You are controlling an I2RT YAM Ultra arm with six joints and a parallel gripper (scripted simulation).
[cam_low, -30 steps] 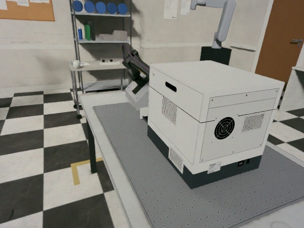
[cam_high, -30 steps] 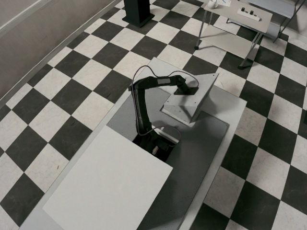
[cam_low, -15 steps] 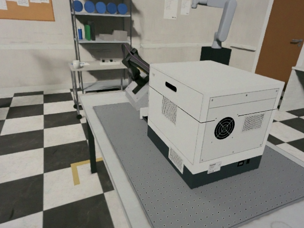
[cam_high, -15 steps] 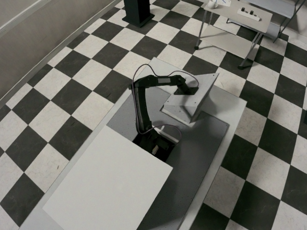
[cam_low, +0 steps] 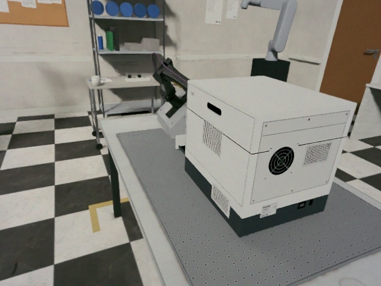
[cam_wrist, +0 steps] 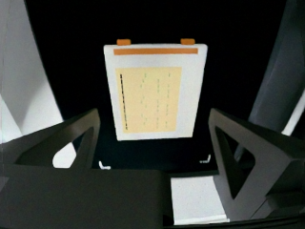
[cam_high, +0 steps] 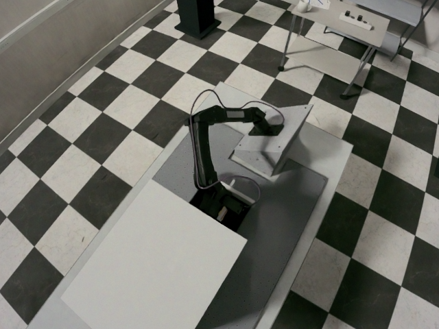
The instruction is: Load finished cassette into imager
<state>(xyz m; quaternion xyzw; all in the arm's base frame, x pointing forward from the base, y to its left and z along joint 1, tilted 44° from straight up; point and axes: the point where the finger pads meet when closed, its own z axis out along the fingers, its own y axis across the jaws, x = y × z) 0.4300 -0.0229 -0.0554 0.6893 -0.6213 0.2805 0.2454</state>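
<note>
The finished cassette FINISHED [cam_wrist: 154, 95] is a white plate with a pale yellow gel window, an orange band and two orange tabs at its far end. It lies flat on the dark glass [cam_wrist: 67, 57] of the open drawer. Two white corner marks [cam_wrist: 104, 166] [cam_wrist: 206, 159] show just outside its near corners; the far marks are not visible. My gripper [cam_wrist: 153, 114] [cam_high: 221, 211] is open and hangs above the cassette's near end, with a finger on each side and nothing between them. The imager IM [cam_high: 152, 247] [cam_low: 261, 138] is a large white box that hides the drawer in the exterior view.
IM stands on a grey perforated breadboard [cam_low: 215, 246] [cam_high: 283, 226]. The arm's grey wedge mount [cam_high: 276, 144] is behind the drawer. A cart [cam_high: 337, 25] and shelves [cam_low: 129, 49] stand off the table.
</note>
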